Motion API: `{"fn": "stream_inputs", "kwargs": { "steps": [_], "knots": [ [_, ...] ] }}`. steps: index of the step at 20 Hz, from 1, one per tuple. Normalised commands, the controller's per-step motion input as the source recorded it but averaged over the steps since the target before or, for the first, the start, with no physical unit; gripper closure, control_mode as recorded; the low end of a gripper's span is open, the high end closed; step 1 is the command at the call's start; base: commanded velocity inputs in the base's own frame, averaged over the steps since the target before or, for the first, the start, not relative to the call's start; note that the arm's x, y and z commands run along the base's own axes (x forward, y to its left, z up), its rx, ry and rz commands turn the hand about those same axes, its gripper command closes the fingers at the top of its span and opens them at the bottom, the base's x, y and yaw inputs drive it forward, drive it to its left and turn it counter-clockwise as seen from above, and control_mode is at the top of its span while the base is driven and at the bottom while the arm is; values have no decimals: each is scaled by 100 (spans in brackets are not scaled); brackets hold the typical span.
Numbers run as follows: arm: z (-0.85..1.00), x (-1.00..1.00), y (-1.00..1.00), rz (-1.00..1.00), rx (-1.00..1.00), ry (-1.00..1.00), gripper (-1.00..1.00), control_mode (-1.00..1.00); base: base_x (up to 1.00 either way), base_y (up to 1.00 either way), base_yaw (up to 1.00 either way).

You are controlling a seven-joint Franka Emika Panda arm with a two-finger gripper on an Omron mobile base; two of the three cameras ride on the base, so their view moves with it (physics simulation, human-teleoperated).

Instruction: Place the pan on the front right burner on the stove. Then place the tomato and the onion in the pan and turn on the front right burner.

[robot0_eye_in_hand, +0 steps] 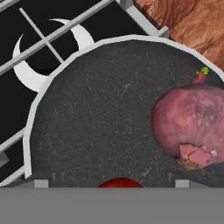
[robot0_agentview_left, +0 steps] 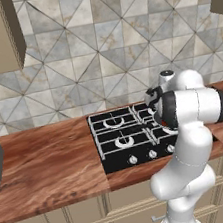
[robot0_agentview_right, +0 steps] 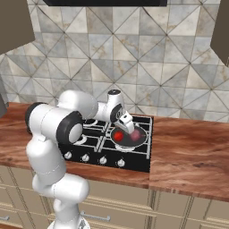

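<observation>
The pan point(robot0_agentview_right: 130, 137) sits on the front right burner of the stove point(robot0_agentview_right: 134, 159), and inside it lie both the tomato point(robot0_agentview_right: 118, 135) — glossy red, toward the left — and the onion point(robot0_agentview_right: 134, 134), dull purplish-pink, just beside it. From the hand view the onion point(robot0_eye_in_hand: 192, 124) rests on the pan's dark floor point(robot0_eye_in_hand: 100, 127) with its root end showing, the tomato point(robot0_eye_in_hand: 120, 182) peeking at the bottom edge. The gripper point(robot0_agentview_right: 126, 122) hovers just above the pan — its fingers spread apart, holding nothing.

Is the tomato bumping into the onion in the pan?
Apart. In the right base view the tomato and the onion lie side by side in the pan, with a strip of dark pan floor showing between them.
</observation>
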Motion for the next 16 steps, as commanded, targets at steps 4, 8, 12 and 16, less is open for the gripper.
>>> {"fn": "stream_inputs", "kwargs": {
  "steps": [4,8,12,16],
  "knots": [
    [53,-16,0,0,0,-14,-100,-100,0,0,0],
    [35,-27,0,0,0,-9,-100,-100,0,0,0],
    [39,-74,0,0,0,-2,-100,-100,0,0,0],
    [38,-75,0,2,0,3,-100,-100,0,0,0]
  ]
}}
